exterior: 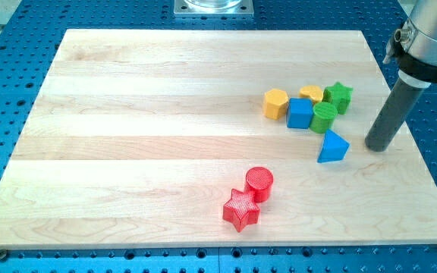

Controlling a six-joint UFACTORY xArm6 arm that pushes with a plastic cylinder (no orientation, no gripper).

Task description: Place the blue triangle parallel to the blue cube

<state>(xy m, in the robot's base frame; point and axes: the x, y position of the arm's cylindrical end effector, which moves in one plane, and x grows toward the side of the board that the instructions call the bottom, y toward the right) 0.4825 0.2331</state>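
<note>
My tip (378, 147) sits right of centre, just right of the blue triangle (332, 148), apart from it — placed, I judge, to shove it left. No claw here, a bare rod, nothing grasped. Blue cube (300, 114) up-left of the triangle, touching the green cylinder (324, 117). Count — two blue, two green, two yellow, two red.

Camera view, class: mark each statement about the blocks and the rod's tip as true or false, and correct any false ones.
1. My tip is at the view's right of the blue triangle. True.
2. The blue cube touches the red star. False: they lie far apart; the cube sits in the upper cluster.
3. The red cylinder is beside the red star. True.
4. The green cylinder is at the view's left of the yellow hexagon. False: it is to the right.
</note>
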